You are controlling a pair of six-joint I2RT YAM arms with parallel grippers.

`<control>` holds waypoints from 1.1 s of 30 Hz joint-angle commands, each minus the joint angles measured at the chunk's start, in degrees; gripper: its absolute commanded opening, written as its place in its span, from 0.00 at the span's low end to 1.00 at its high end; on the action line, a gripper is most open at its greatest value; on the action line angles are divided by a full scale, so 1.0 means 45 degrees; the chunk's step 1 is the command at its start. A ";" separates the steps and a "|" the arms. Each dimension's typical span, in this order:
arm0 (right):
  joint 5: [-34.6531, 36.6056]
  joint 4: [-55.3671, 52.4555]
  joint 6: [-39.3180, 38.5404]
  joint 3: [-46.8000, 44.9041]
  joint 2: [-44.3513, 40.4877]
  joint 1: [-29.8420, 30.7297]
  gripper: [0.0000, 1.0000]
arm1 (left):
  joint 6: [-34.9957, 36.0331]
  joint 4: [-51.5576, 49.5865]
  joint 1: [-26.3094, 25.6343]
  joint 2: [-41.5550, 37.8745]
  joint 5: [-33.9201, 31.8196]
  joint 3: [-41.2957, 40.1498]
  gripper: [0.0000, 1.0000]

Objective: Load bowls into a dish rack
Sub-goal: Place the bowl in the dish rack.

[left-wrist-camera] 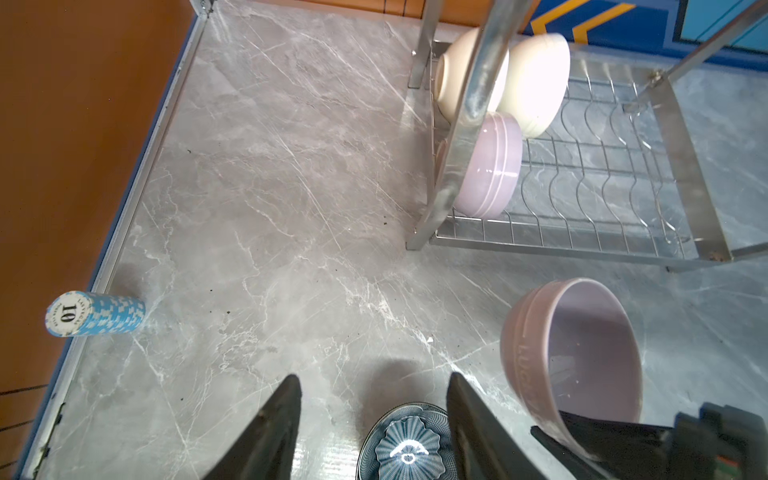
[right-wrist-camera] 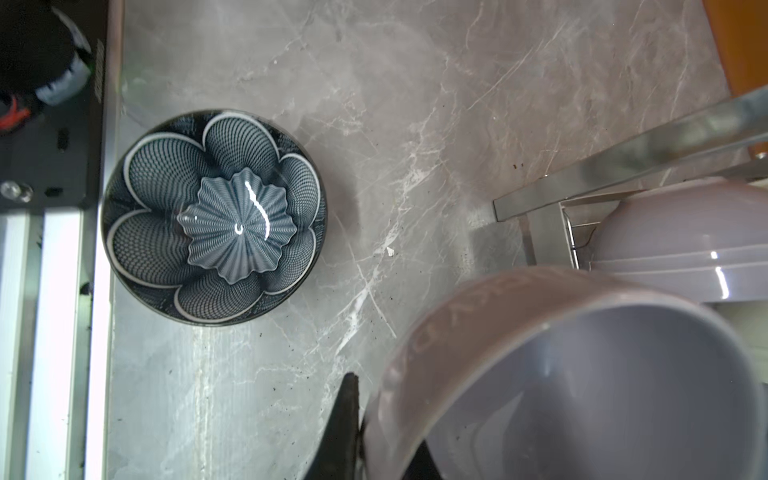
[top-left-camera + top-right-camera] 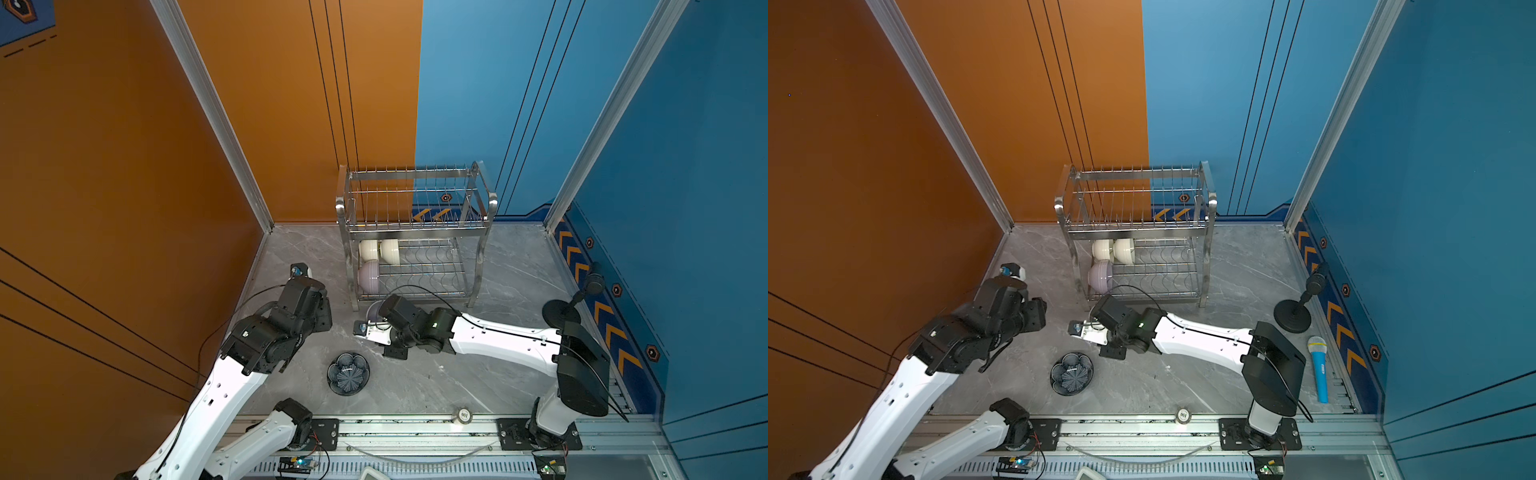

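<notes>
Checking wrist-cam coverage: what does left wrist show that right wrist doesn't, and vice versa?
Left wrist only: two cream bowls on the dish rack lower tier, a blue chip stack by the wall, the left gripper open and empty.
Right wrist only: the aluminium rail.
Both: held lilac bowl pinched at its rim by the right gripper, racked lilac bowl, dark blue bowl (cropped in left wrist).

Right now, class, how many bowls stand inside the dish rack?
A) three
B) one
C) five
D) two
A: on the lower tier of the dish rack stand a cream-white bowl, a second cream-white bowl and a lilac bowl; the second lilac bowl and the dark bowl are outside it.
</notes>
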 commanded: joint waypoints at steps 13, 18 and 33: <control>-0.6329 0.6102 0.6254 -0.1380 -0.0553 -0.3175 0.01 | -0.0034 0.1162 0.2104 -0.1027 0.2407 -0.0957 0.62; -0.7142 0.8428 0.8202 -0.1832 -0.0202 -0.4013 0.01 | 0.0007 0.1200 0.2173 -0.1063 0.2519 -0.0957 0.62; -0.7856 1.2771 1.1928 -0.2245 0.1209 -0.5563 0.02 | 0.0115 0.1268 0.2436 -0.0995 0.2749 -0.1035 0.62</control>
